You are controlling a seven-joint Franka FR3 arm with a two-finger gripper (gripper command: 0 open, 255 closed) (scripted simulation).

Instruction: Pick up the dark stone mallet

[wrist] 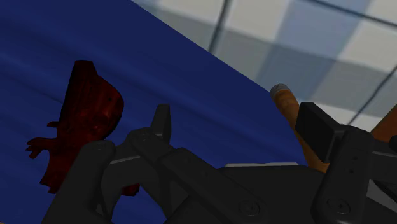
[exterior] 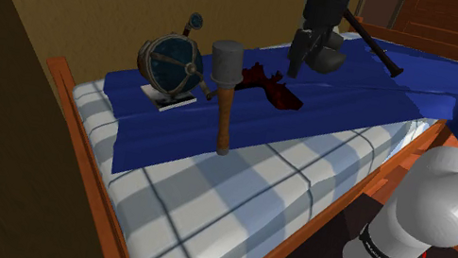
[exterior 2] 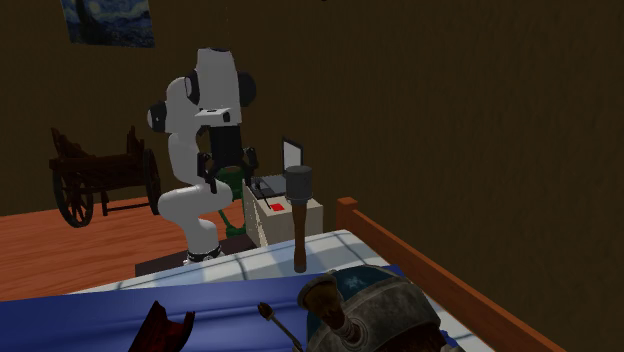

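The mallet (exterior: 227,60) has a grey stone-like head and a brown wooden handle. It stands upright on the blue blanket (exterior: 347,100) with its handle pointing down. In the second exterior view the mallet (exterior 2: 299,186) shows head uppermost. My black gripper (exterior: 297,60) hangs open above the blanket, to the right of the mallet head in the shoulder view, touching nothing. In the wrist view the gripper (wrist: 238,124) has its fingers apart, with the butt of the mallet handle (wrist: 284,100) just beyond the right finger.
A dark red figure (exterior: 269,88) lies on the blanket under the gripper. A round blue and metal device (exterior: 171,64) stands left of the mallet. A long black rod (exterior: 375,47) lies farther back. The orange wooden bed frame (exterior: 74,126) borders the checked mattress.
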